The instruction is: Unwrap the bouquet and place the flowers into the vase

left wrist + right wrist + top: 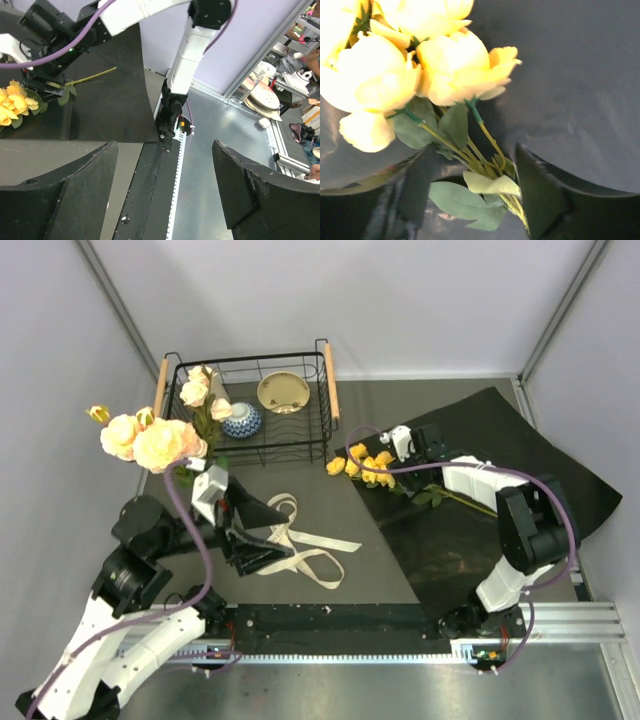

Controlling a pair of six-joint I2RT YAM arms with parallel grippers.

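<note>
Grey worktop [330,510]: yellow roses [362,465] lie on the opened-out black paper sheet [520,440], just right of the wire basket [250,405]. Right hand [474,165] spread astride their stems (likely lining up a pinch). Left hand [164,150] spread, empty.

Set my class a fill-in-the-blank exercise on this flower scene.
1. The yellow roses lie on ___ paper.
2. The blue-patterned bowl sits in the wire ___.
3. The right hand straddles the roses' ___.
4. The left hand holds ___.
Missing words: black; basket; stems; nothing.
</note>
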